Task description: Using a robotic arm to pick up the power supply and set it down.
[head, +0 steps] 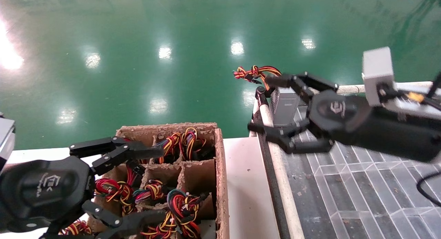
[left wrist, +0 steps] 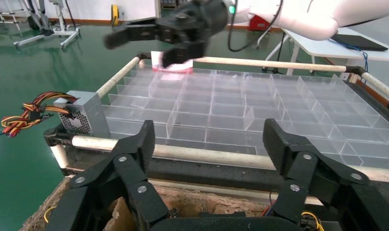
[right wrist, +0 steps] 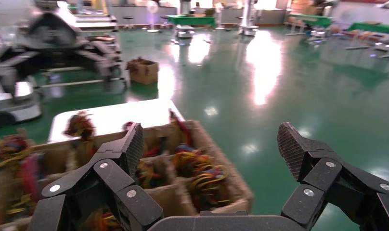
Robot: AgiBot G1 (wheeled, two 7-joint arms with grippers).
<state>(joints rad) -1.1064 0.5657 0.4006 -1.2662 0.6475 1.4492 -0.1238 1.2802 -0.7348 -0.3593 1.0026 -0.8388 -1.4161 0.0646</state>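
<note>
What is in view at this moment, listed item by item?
Power supply: one, grey, wires red, yellow and black; in a corner cell of the tray.
Compartment tray: one, clear, on the robot's right.
Cardboard crate: one, brown, divided, in front.
Wire bundles: several, red, yellow and black, in the crate.
Table: one, white, under the crate.
Floor: green, glossy.
Left gripper: black, open over the crate.
Right gripper: black, open over the tray.

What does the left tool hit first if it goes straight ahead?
Probably the tray's near rail, or the clear dividers just past it; depth is unclear. The left tool is open; the power supply sits off that line.
</note>
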